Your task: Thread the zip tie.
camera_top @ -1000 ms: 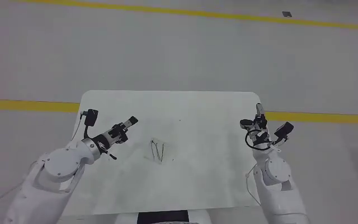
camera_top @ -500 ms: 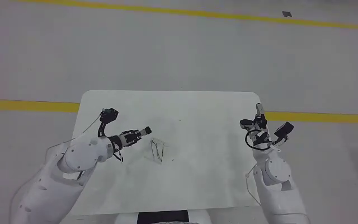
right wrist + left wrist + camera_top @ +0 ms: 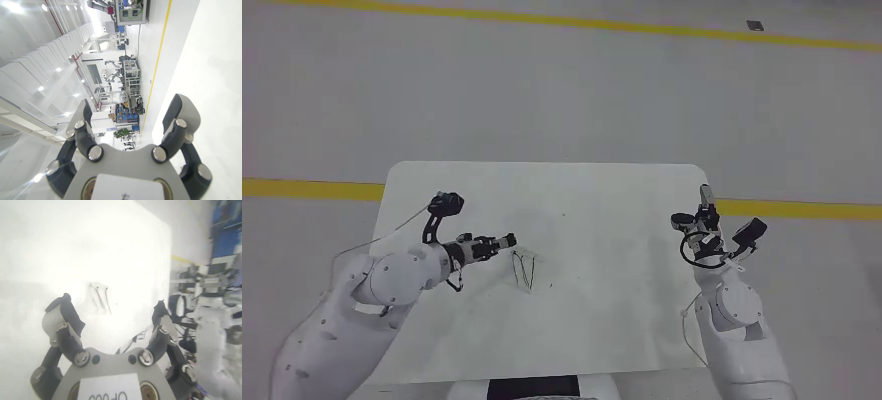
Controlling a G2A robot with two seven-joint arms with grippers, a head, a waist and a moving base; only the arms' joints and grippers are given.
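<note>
Thin dark zip ties (image 3: 525, 270) lie in a small bunch on the white table (image 3: 622, 300), a little left of its middle. In the left wrist view the zip ties (image 3: 101, 300) lie just ahead of the fingers. My left gripper (image 3: 506, 241) hovers just left of the bunch, pointing at it. Seen from the wrist, the left gripper (image 3: 113, 302) is open and empty. My right gripper (image 3: 704, 208) stands at the table's right edge, pointing away from the table. The right gripper (image 3: 132, 108) is open and holds nothing.
The white table ends near the right arm, with grey floor and a yellow line (image 3: 802, 209) beyond it. Bare tabletop lies between the zip ties and the right arm.
The left arm has swung in from the table's left side toward the zip ties, ending just beside them. The right arm has stayed still.
</note>
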